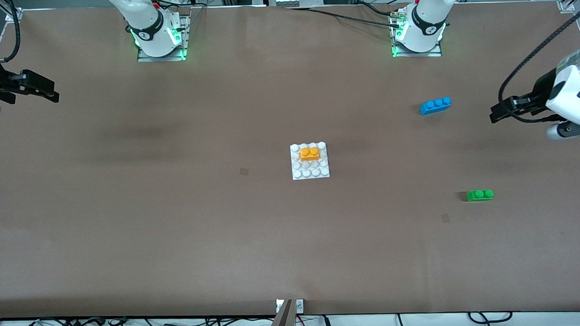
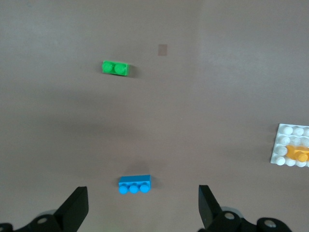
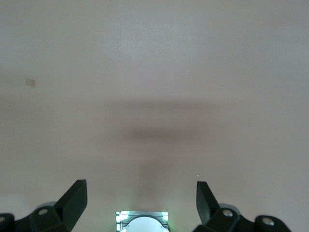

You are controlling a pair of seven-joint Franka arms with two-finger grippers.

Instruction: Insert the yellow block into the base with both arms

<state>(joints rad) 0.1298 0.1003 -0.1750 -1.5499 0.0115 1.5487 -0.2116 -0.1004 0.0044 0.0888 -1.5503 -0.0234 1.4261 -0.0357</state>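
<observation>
The yellow block (image 1: 310, 153) is seen seated on the base (image 1: 310, 174), on the rows farther from the front camera, with its two studs up; the base lies mid-table. In the left wrist view the block (image 2: 298, 153) shows one row in from the edge of the base (image 2: 285, 145). The insertion is judged done, or nearly so; whether it is fully pressed home cannot be told.

The left gripper (image 1: 503, 111) hangs over the table's edge at the left arm's end, at about three o'clock from the base, its fingers (image 2: 75, 208) spread wide and holding nothing. The right gripper (image 1: 44, 89) hangs over the right arm's end, at about ten o'clock from the base, its fingers (image 3: 75, 199) likewise parted and empty. Only the right arm appears to wait.

A blue brick (image 1: 435, 105) lies at about two o'clock from the base, a green brick (image 1: 479, 195) at about four o'clock, both well apart from it.

The block is judged light, rigid and smooth-sided, likely to slip if pinched off-centre. It would best be taken across its two long sides, below the studs, while the light base is held down at a bare corner.
</observation>
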